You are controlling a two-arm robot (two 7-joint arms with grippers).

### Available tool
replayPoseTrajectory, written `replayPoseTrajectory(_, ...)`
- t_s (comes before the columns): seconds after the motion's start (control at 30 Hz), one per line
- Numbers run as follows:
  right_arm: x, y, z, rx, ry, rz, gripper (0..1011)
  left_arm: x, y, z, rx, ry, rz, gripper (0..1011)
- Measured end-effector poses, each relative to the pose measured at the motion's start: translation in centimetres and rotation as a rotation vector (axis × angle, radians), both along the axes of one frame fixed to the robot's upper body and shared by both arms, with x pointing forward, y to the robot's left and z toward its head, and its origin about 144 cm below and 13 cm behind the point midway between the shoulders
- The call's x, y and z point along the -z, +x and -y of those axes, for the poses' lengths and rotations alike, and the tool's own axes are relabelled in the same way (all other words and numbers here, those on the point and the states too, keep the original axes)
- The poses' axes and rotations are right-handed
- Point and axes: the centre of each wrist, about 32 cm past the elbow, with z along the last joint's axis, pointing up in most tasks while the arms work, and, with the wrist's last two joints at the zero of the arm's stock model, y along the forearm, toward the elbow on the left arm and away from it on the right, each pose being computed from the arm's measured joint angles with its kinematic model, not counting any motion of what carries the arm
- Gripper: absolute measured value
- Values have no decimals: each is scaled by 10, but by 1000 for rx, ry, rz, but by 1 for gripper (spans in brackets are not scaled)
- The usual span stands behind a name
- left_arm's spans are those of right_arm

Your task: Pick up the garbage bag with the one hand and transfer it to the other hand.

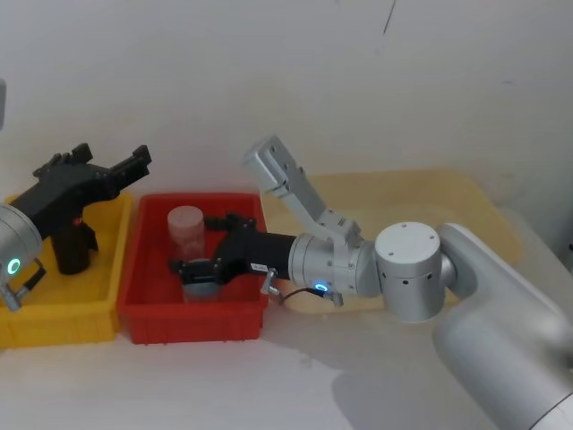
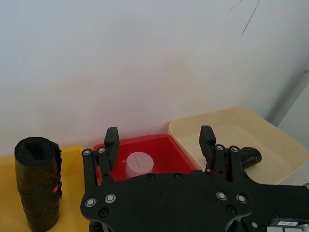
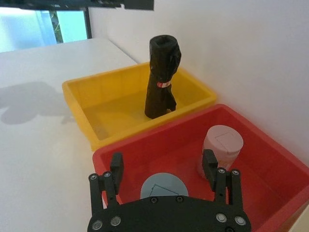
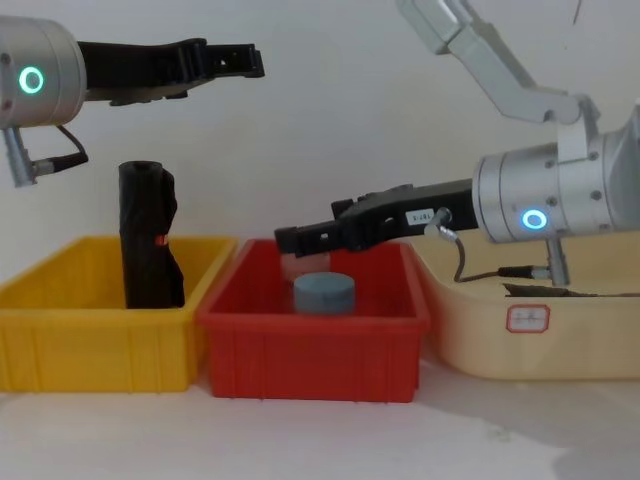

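A dark object lies in the cream tub (image 2: pixel 270 145), partly hidden behind my left gripper's body. The garbage bag, a thick black roll (image 4: pixel 148 240) with a small red mark, stands upright in the yellow bin (image 4: pixel 90 340). My left gripper (image 4: pixel 240 60), unlabelled and on the arm with the green ring, hangs open above and just beyond that roll, holding nothing. My right gripper (image 4: pixel 285 240), white-labelled and on the arm with the blue ring, reaches open over the red bin (image 4: pixel 310 340), with nothing between its fingers.
Inside the red bin stand a pinkish-white cylinder (image 1: pixel 185 224) and a grey-blue cylinder (image 4: pixel 323 292), the latter right under my right gripper. The three bins sit side by side against a white wall, with bare white table in front.
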Motion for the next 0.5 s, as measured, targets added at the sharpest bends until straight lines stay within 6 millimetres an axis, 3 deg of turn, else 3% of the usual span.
replayPoseTrajectory(0.5,7,10,-1,-25,-27,-24,1002,0,0,0,0,0,0,1000)
